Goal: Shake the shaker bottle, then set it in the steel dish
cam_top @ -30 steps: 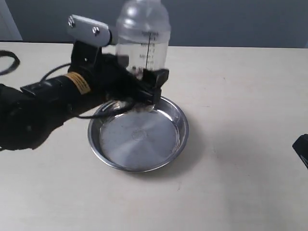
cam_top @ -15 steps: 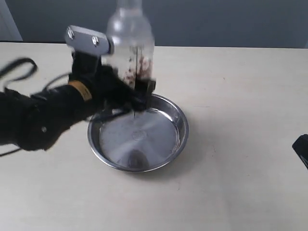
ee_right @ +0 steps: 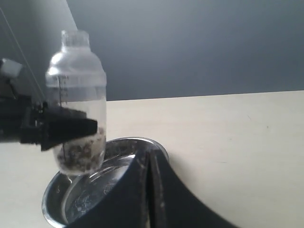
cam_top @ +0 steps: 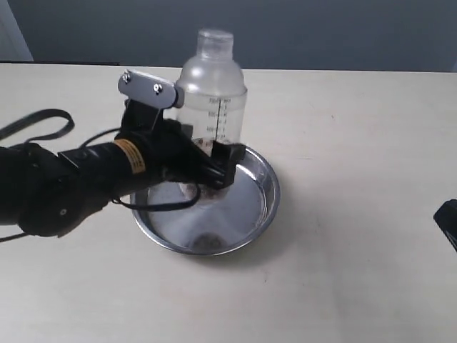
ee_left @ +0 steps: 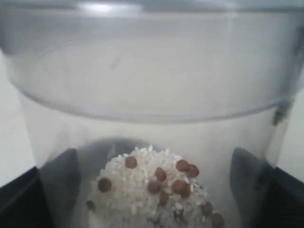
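Shaker bottle (cam_top: 211, 93) lower vs before, over steel dish (cam_top: 268, 196); left end effector (cam_top: 214, 157) tight on it

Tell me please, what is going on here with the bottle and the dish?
The left hand is shut on the shaker bottle and holds it upright over the steel dish. In the right wrist view the bottle's bottom seems to hang just above the dish, not yet set down. White grains and brown pellets lie at its bottom. The right hand is shut, empty, and off to the side.
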`<state>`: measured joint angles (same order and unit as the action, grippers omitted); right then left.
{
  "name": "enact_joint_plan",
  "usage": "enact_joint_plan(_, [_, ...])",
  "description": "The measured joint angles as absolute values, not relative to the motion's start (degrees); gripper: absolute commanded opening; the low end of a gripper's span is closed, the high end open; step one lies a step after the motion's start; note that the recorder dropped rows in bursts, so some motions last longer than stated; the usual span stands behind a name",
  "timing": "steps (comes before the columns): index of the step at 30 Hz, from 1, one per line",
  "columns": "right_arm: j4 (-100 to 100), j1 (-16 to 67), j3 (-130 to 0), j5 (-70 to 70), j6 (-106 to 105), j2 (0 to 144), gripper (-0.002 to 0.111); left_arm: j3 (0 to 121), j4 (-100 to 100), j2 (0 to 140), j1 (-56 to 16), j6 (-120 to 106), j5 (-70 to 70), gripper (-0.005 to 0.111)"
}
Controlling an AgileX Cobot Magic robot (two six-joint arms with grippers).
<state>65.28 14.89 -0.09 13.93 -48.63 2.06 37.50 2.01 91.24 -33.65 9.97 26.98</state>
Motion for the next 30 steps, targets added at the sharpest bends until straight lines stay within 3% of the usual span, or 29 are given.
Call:
enact_joint_plan(6, [65.28,14.89,-0.09,13.93,-48.63,2.06,-0.001,37.34,3.47,95.01,-33.65,10.41,29.31,0.000])
enact_joint_plan(11, [65.28,14.89,-0.09,13.93,-48.63,2.06,-0.001,39.93,3.54,87.88,-33.65,5.95,26.97,0.000])
enact_joint_plan(15, [65.28,14.89,-0.09,13.83,-48.63,2.06,-0.001,34.04,3.38,95.67,-33.15,12.07,26.04,0.000])
enact_joint_plan(19, [65.28,14.89,-0.09,13.83,-48.63,2.06,-0.001,39.66,4.42,82.48,-33.08,2.98,25.23,0.000])
enact_joint_plan(22, [65.28,14.89,-0.09,13.83,-48.63,2.06,-0.001,35.29,6.19,89.35,-32.51,6.33,24.37,0.000])
enact_joint_plan(30, [65.28,14.89,-0.09,13.83,-48.63,2.06,-0.001,38.73,6.14,83.73,-32.77,1.81,28.33,0.000])
